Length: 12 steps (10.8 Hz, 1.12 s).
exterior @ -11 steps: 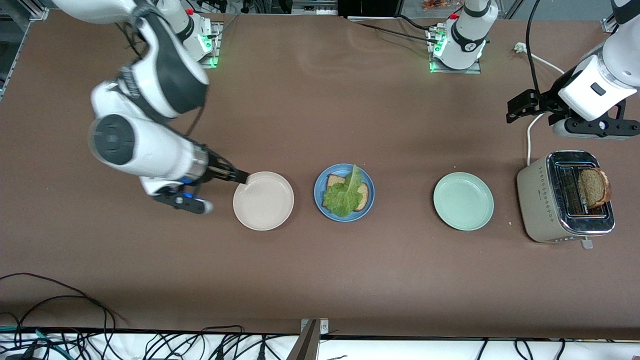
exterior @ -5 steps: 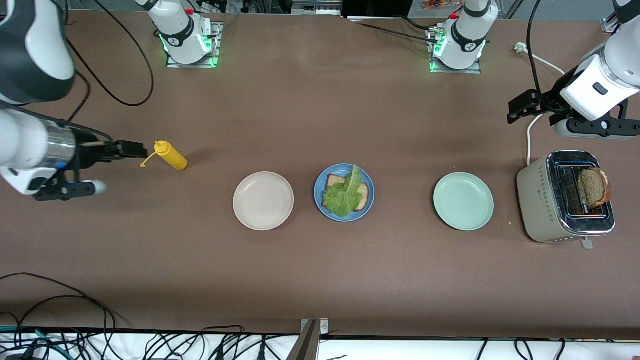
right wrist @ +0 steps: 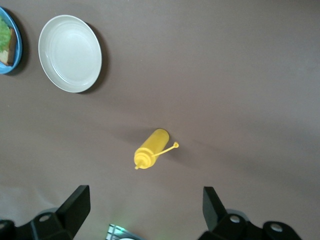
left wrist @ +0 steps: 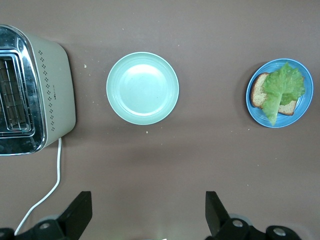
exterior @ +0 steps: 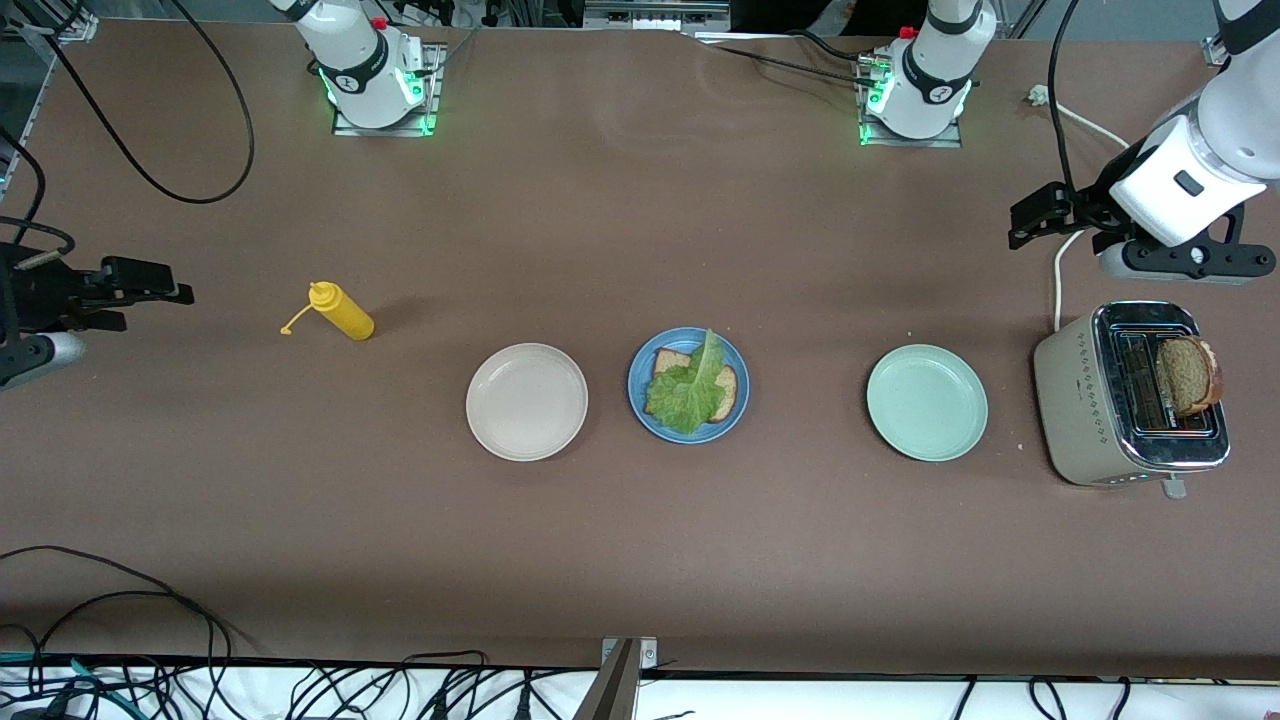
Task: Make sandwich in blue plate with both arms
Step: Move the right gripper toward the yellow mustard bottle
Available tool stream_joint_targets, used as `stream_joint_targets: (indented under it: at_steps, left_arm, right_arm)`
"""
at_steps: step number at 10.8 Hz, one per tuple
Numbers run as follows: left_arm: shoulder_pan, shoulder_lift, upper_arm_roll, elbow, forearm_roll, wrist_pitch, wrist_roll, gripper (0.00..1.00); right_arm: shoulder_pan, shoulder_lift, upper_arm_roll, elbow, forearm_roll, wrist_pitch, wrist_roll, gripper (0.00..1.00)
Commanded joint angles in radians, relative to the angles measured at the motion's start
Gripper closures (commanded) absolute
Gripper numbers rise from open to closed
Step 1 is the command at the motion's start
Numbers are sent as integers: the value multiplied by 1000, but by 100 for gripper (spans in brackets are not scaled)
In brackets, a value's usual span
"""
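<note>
The blue plate (exterior: 637, 388) lies mid-table and holds one brown bread slice (exterior: 668, 361) with a ruffled green lettuce leaf (exterior: 688, 392) on top; the left wrist view shows the same plate (left wrist: 283, 125), bread (left wrist: 259, 91) and lettuce (left wrist: 284, 82). A second brown slice (exterior: 1188, 374) stands up out of the toaster (exterior: 1085, 400). My left gripper (exterior: 1030, 215) hangs open and empty over the table by the toaster's cable, its fingers wide apart around (left wrist: 147, 212). My right gripper (exterior: 165, 283) is open and empty over the right arm's end of the table (right wrist: 145, 205).
A cream-white plate (exterior: 527, 401) and a pale green plate (exterior: 927, 402) flank the blue one. A yellow squeeze bottle (exterior: 345, 313) stands upright between the cream plate and my right gripper. The toaster's white cable (exterior: 1058, 270) runs up the table. Loose cables hang along the front edge.
My right arm swung from the cream plate out to its own end of the table, uncovering the yellow bottle. The left arm barely shifted. Both grippers stayed open.
</note>
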Motion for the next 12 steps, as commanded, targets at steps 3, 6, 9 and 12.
stream_joint_targets:
  at_steps: [3, 6, 9, 12]
  left_arm:
    - [9, 13, -3, 24, 11, 1, 5, 0]
    - [10, 13, -1, 24, 11, 1, 7, 0]
    - [13, 13, 3, 24, 9, 1, 7, 0]
    - [10, 13, 2, 25, 9, 1, 7, 0]
  right_arm:
    - [3, -280, -26, -535, 79, 425, -227, 0]
    - [3, -325, -93, -724, 240, 579, -466, 0]
    - [3, -325, -138, -865, 395, 707, -693, 0]
    - [3, -315, -176, -941, 557, 735, -933, 0]
